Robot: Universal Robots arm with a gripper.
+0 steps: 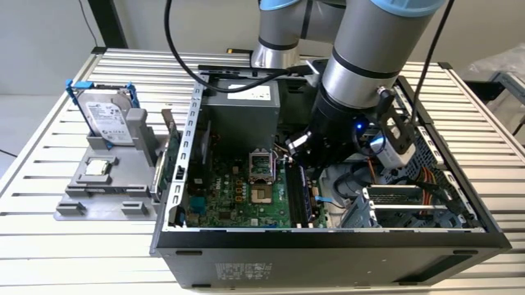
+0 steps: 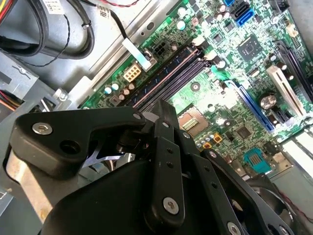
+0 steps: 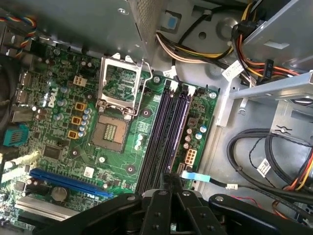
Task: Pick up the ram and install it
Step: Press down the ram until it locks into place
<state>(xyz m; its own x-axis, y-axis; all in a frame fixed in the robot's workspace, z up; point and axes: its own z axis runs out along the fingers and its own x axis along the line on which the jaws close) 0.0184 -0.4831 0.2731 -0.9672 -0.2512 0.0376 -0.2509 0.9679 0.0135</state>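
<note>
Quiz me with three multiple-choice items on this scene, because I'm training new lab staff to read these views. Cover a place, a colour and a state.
1. Where is the hand?
A. Over the hard drive
B. Inside the open computer case, above the motherboard
C. Beside the table

2. What colour is the frame around the hard drive?
A. Red
B. Blue
C. Yellow

3. What state is the processor socket in?
A. Open and empty
B. Closed over a chip
C. Covered by a cooler

Answers:
1. B: the first wrist view looks past it onto the memory slots.
2. B: blue bars edge the drive in the exterior view.
3. A: its retaining frame is swung up and the bare contacts show.
</note>
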